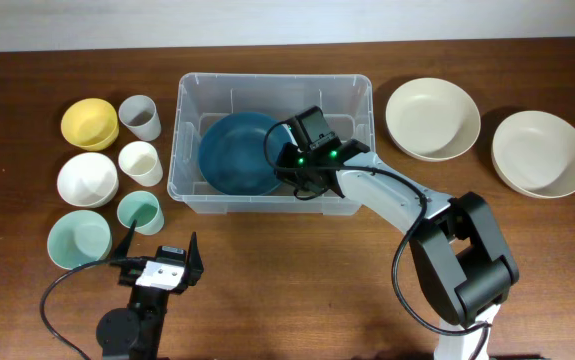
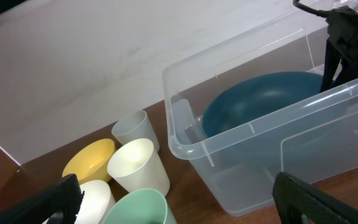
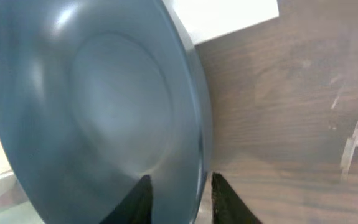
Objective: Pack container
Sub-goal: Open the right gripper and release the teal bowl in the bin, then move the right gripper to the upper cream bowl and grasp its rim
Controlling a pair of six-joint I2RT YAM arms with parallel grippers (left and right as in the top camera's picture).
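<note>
The container (image 1: 183, 150) is a clear plastic tub at the table's middle back; it also shows in the left wrist view (image 2: 241, 132). A dark blue bowl (image 1: 233, 150) lies tilted inside its left half, and shows in the left wrist view (image 2: 259, 99) and right wrist view (image 3: 91, 106). My right gripper (image 1: 285, 165) reaches into the tub, its fingers (image 3: 177, 193) opening around the bowl's right rim, one inside and one outside. The tub's white label (image 3: 228, 15) shows on its base. My left gripper (image 1: 157, 256) is open and empty near the front left (image 2: 175, 202).
Left of the tub stand a yellow bowl (image 1: 89, 122), grey cup (image 1: 139, 117), cream cup (image 1: 140, 162), white bowl (image 1: 87, 178), green cup (image 1: 139, 211) and green bowl (image 1: 78, 240). Two cream bowls (image 1: 432, 118) (image 1: 540, 152) sit at the right.
</note>
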